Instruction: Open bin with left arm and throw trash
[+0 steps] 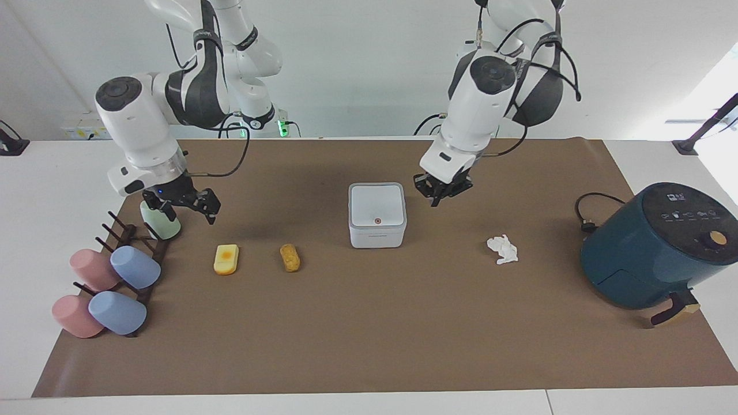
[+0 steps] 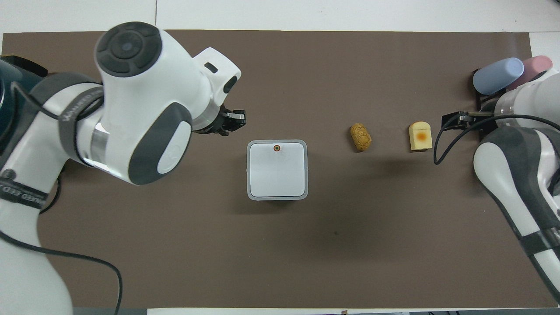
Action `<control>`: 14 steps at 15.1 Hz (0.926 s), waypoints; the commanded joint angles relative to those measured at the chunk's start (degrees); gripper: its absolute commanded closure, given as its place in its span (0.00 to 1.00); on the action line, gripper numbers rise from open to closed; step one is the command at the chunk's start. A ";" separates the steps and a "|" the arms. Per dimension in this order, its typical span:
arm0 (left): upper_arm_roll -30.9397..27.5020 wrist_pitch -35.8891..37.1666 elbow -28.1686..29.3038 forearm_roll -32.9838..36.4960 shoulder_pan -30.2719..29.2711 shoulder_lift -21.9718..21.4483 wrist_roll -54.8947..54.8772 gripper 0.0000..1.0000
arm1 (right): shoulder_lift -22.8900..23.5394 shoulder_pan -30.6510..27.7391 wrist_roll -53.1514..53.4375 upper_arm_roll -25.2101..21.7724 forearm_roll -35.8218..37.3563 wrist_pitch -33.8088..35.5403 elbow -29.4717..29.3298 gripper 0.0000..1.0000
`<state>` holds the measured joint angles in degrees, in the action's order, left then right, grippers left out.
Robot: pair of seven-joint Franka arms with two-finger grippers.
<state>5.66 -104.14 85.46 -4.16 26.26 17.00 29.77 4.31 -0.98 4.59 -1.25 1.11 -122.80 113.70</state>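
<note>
The white bin (image 1: pixel 377 214) stands mid-mat with its lid shut and the red dot button (image 1: pixel 377 220) showing; it also shows in the overhead view (image 2: pixel 277 169). My left gripper (image 1: pixel 441 196) hangs shut and empty over the mat just beside the bin, toward the left arm's end, and also shows in the overhead view (image 2: pixel 237 120). My right gripper (image 1: pixel 189 214) is open and empty over the mat, beside the green cup (image 1: pixel 159 222). The yellow block (image 1: pixel 226 259), the crumbed piece (image 1: pixel 290 257) and the white tissue (image 1: pixel 503 249) lie on the mat. The left arm hides the tissue in the overhead view.
A dark-teal air fryer (image 1: pixel 651 248) with its cord stands at the left arm's end. A rack of pastel cups (image 1: pixel 115 271) lies at the right arm's end. The brown mat (image 1: pixel 369 334) covers the table.
</note>
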 commanded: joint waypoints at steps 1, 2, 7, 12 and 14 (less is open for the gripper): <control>-0.92 -2.37 -2.84 -1.46 2.92 3.29 2.39 1.00 | 0.95 -0.16 -1.52 0.46 -0.14 -6.39 3.99 0.00; -0.92 -3.69 -2.67 -1.90 3.36 3.56 2.40 1.00 | 1.66 0.19 -1.52 0.46 -0.15 -7.70 4.51 0.00; -1.01 -5.98 0.49 -2.08 6.61 3.92 2.83 1.00 | 5.18 1.15 -1.60 0.64 -0.23 -16.94 7.68 0.00; -1.01 -8.97 4.45 -1.99 8.11 3.92 3.36 1.00 | 7.20 2.83 -4.66 0.64 -0.32 -20.11 9.43 0.00; -1.01 -10.19 4.62 -1.99 8.37 4.35 4.85 1.00 | 7.47 1.86 -8.88 0.64 -0.32 -22.56 10.66 0.00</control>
<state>5.67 -112.15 88.98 -5.25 33.59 21.53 33.01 12.14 2.48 0.73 -0.76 1.11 -142.27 122.23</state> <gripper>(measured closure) 0.991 0.000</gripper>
